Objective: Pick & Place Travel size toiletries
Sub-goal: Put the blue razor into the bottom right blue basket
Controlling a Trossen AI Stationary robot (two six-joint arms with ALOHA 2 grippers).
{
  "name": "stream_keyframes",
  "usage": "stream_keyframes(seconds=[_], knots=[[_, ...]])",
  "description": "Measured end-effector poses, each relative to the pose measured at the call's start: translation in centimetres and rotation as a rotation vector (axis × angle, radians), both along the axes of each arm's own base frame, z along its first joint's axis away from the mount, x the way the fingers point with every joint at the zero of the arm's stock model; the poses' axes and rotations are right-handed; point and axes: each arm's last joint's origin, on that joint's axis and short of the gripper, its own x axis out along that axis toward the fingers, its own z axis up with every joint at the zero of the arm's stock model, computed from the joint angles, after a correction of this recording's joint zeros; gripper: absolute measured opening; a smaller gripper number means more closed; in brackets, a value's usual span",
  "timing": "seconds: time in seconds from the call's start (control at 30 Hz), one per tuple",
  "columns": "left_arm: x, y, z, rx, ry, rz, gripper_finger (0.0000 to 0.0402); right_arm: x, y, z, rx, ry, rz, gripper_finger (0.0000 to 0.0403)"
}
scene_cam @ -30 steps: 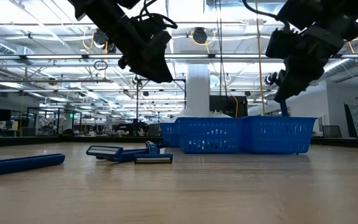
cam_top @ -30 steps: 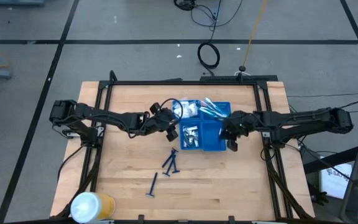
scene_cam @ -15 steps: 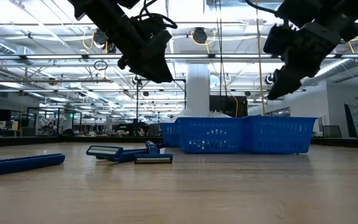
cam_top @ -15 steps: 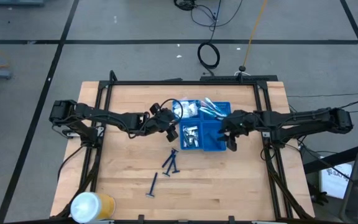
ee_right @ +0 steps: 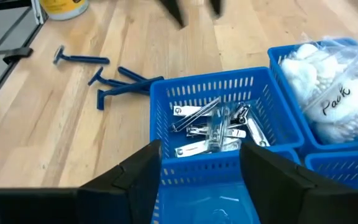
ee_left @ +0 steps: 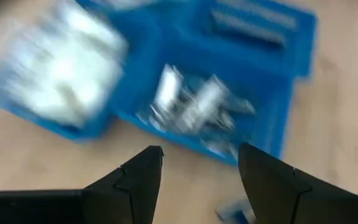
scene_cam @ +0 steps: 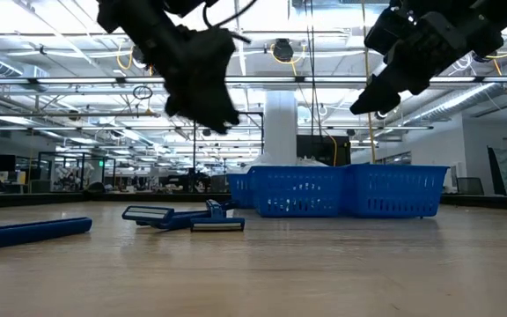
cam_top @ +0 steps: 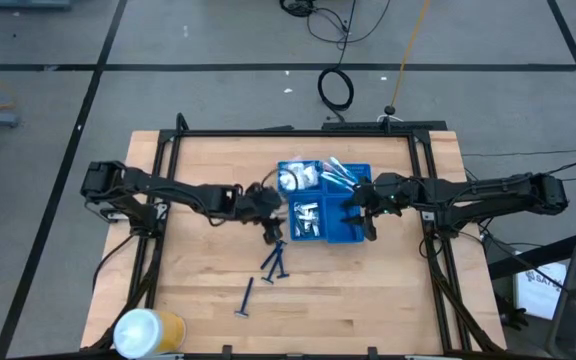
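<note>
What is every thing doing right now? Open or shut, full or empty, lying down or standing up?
Left gripper: open, empty, above the table beside the tray.
Right gripper: open, empty, over the tray.
Blue tray: on the table, partly filled.
Silver clippers: piled in one compartment.
Clear packet: lying in another compartment.
Blue razors: lying flat on the table, outside the tray.
White-and-yellow tub: at the table's edge.
</note>
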Motion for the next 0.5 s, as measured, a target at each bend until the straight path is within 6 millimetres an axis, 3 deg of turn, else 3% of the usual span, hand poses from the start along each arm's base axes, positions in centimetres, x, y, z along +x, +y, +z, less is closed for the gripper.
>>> stream_keyframes(seconds=[0.13, 0.33, 0.5], knots=[[-0.2, -1.9, -1.8, -0.053, 0.112, -0.050, 0.0209, 0.0, 0.0, 0.0, -0.005, 0.000, 0.003, 0.0201], [0.2, -5.0, -6.2, -0.038, 0.288, -0.134, 0.0209, 0.0, 0.0, 0.0, -0.007, 0.000, 0.004, 0.0199], [0.5, -6.5, -8.9, -0.142, 0.354, -0.124, 0.0209, 0.0, 0.0, 0.0, -0.007, 0.001, 0.004, 0.0200]])
